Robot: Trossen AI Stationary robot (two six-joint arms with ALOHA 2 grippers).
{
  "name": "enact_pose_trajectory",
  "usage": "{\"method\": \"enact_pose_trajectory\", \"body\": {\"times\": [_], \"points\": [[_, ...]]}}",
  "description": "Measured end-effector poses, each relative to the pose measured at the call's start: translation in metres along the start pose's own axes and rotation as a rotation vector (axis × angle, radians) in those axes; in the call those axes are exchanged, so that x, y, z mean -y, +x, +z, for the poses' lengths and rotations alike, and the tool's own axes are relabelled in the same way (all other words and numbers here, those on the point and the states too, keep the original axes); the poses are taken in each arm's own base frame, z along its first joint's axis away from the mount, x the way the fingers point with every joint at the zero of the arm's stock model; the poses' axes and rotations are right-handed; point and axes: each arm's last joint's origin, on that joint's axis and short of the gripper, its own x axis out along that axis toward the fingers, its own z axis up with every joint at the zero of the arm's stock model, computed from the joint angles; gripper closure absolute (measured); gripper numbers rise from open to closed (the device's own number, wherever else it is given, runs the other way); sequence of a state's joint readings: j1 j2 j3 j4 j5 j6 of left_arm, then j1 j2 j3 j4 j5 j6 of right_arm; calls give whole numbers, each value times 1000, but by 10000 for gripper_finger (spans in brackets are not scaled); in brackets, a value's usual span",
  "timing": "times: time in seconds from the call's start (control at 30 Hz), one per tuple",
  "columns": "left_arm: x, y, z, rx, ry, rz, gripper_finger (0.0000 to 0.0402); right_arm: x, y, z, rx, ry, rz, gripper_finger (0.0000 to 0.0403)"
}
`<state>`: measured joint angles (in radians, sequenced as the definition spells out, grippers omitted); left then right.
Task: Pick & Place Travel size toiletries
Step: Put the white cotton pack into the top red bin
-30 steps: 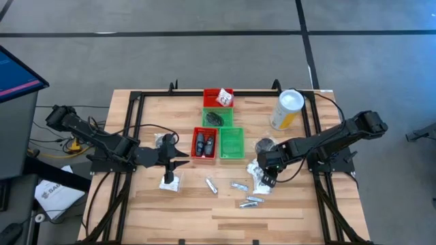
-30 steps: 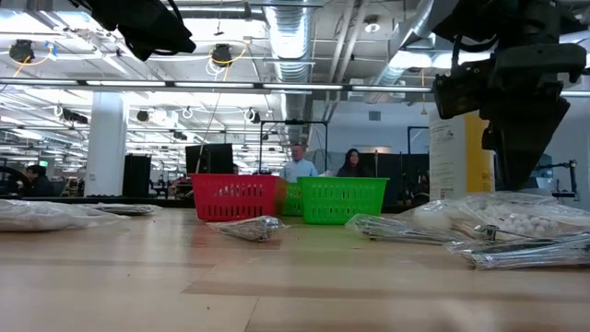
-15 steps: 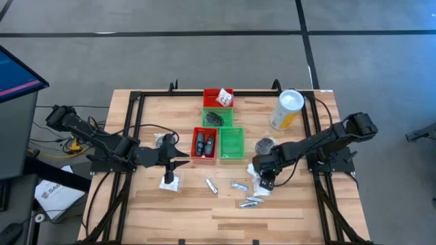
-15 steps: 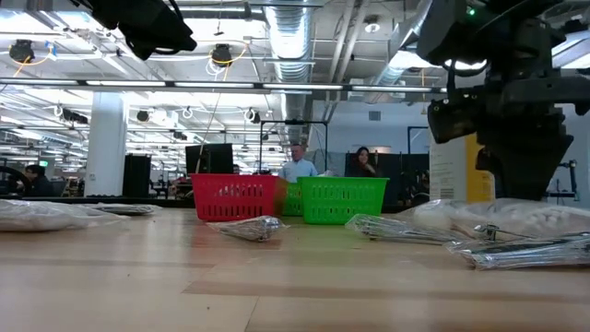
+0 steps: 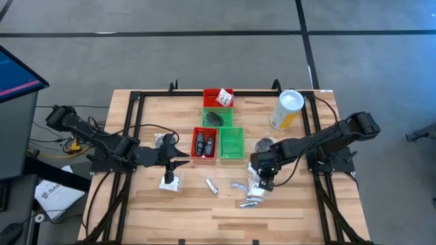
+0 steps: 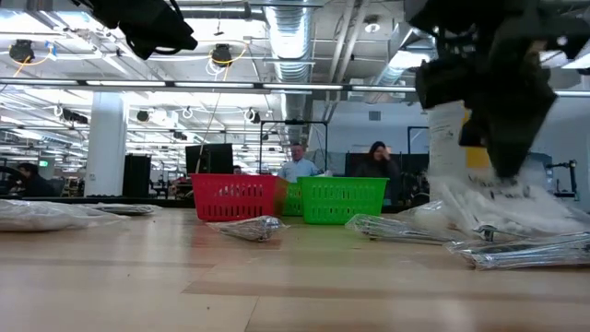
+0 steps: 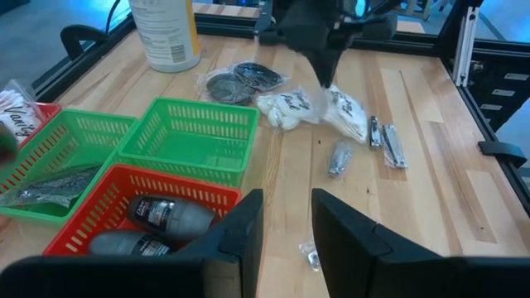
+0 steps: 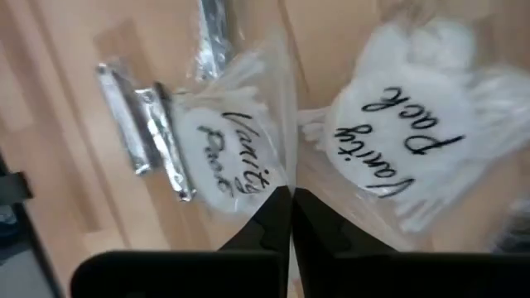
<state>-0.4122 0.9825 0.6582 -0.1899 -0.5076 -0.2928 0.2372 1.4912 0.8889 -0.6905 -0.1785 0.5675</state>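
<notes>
right gripper (image 8: 291, 217) closed, pinching "vanity pack" sachet (image 8: 228, 153) plastic at fingertips; second sachet (image 8: 414, 157) just beside. left gripper (image 7: 281, 219) part-open, empty, well apart. right arm nearer.

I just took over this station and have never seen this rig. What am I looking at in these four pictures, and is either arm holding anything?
Two dark robot arms work at a wooden table. One picture looks straight down, one looks level across the tabletop, and one comes from each arm's wrist.

Near the middle stand red and green trays; one red tray holds dark bottles. A yellow canister stands at the back right. Silvery tubes lie loose toward the front.

The right gripper is down among the white sachets marked "Vanity Pack", its fingers shut on the plastic of one sachet.

The left gripper waits left of the trays, fingers a little apart, holding nothing. Another sachet lies just in front of it.
</notes>
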Motion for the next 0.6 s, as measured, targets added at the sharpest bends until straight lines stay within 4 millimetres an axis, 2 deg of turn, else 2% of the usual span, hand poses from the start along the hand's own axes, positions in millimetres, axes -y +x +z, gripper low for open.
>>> {"method": "enact_pose_trajectory", "body": {"times": [0.17,0.47,0.6], "points": [[1,0,2,20,-11,-6,307,-7,-29,21,90,-22,-38,402],[3,-1,13,123,-43,-34,307,-25,-94,65,386,-174,-84,402],[7,7,20,194,-6,-41,304,-29,-114,79,523,-243,-76,403]]}}
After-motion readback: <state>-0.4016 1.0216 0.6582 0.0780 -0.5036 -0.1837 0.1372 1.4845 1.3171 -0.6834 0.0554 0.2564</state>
